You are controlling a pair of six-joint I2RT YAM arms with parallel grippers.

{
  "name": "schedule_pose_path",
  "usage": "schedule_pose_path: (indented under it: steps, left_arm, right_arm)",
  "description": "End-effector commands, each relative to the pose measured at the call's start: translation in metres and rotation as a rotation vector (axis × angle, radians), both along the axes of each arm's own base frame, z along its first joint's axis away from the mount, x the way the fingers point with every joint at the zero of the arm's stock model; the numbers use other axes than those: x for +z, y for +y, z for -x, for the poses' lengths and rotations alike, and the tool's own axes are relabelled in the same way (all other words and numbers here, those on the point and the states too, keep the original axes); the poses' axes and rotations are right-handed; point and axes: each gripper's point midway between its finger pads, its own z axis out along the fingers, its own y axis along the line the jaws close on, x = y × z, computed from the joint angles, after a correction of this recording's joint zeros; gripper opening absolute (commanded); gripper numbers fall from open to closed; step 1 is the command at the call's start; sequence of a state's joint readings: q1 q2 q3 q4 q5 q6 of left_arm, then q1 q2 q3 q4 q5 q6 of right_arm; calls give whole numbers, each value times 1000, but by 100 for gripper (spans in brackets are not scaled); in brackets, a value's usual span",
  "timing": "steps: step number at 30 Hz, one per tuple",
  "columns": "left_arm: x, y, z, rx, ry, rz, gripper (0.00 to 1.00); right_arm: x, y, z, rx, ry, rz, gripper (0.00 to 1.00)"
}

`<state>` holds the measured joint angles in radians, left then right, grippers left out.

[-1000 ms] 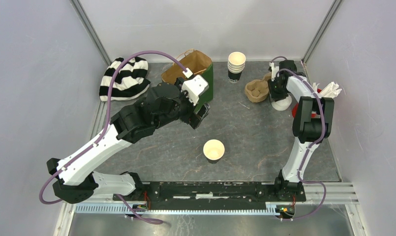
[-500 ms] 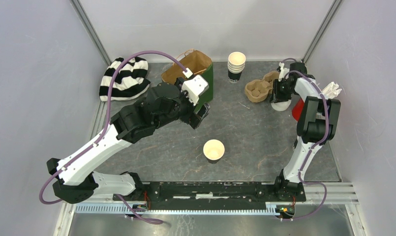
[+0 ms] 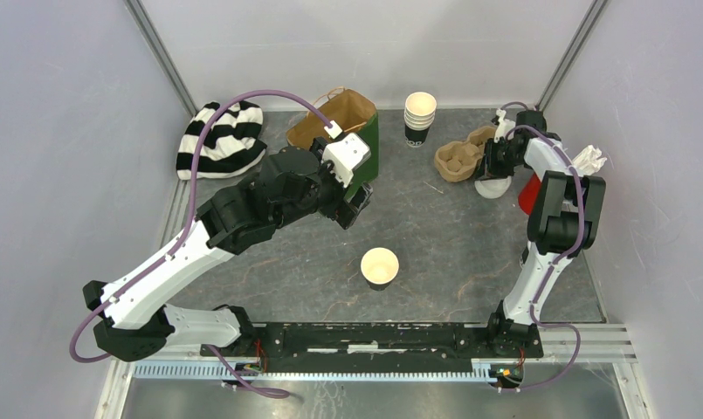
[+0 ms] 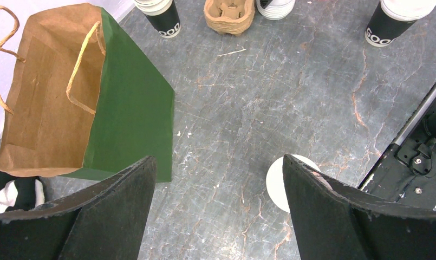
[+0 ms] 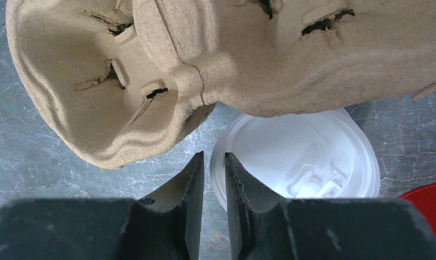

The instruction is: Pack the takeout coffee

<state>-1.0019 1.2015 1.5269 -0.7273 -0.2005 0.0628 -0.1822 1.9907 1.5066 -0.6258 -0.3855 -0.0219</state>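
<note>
the right fingers point(image 5: 187, 200) are drawn almost together with only a thin slit between them. the left rim of the white lid point(image 5: 307, 157) sits in that slit, so they look to be pinching it. the lid lies flat on the tabletop point(image 3: 452, 236) near the far right corner. its far edge is tucked under the pulp cup carrier point(image 5: 150, 81), which touches it. a red cup point(image 5: 429, 203) shows just beside the lid on its other side.

the left fingers point(image 4: 112, 216) are spread wide and hold nothing. they hover above the tabletop just beside the green paper bag point(image 4: 129, 108), which stands upright with its mouth open. below them the open cup stands upright, partly hidden by one finger.

the open cup point(image 3: 380, 266) stands upright and lidless in the middle of the tabletop, its cream inside showing, well apart from the bag and from both arms' fingers. a stack of cups point(image 3: 420, 118) stands at the back, between the bag and the carrier. a striped beanie point(image 3: 221, 140) lies in the far left corner.
</note>
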Motion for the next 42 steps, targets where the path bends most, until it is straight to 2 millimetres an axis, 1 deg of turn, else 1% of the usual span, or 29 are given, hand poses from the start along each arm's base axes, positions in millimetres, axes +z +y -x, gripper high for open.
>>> schedule_pose_path:
  steps: [1, 9, 12, 15, 20, 23, 31, 33, 36, 39, 42]
  left_arm:
    - [17, -2, -1, -28, -62, 6, 92]
    - [17, -2, -1, -28, -61, 7, 92]
    - [17, -3, -1, -32, -60, 7, 92]
    - [18, -3, 0, -32, -60, 8, 92]
    - [17, -3, 0, -33, -59, 9, 92]
    - [17, -3, 0, -33, -58, 10, 92]
    - [17, -4, 0, -38, -53, 10, 92]
    - [16, -5, 1, -42, -51, 11, 92]
    - [17, -5, 1, -44, -53, 13, 92]
    - [17, -5, 2, -44, -53, 15, 92]
    - [17, -5, 1, -43, -54, 13, 92]
  right_arm:
    - [13, 0, -4, -3, -46, -22, 25]
    - [14, 1, -3, -1, -52, -42, 18]
    - [14, 0, -3, 2, -54, -40, 12]
    - [17, 0, -3, 1, -61, -41, 7]
    - [24, -1, -4, -1, -76, -41, 2]
    - [29, -4, -3, -4, -86, -37, 2]
    - [58, -6, -5, -2, -128, -35, 1]
    - [62, -6, -5, -2, -137, -38, 0]
    - [63, -9, -5, -6, -140, -45, 0]
    - [59, -9, -5, 0, -128, -52, 1]
    - [61, -10, -5, -1, -134, -49, 2]
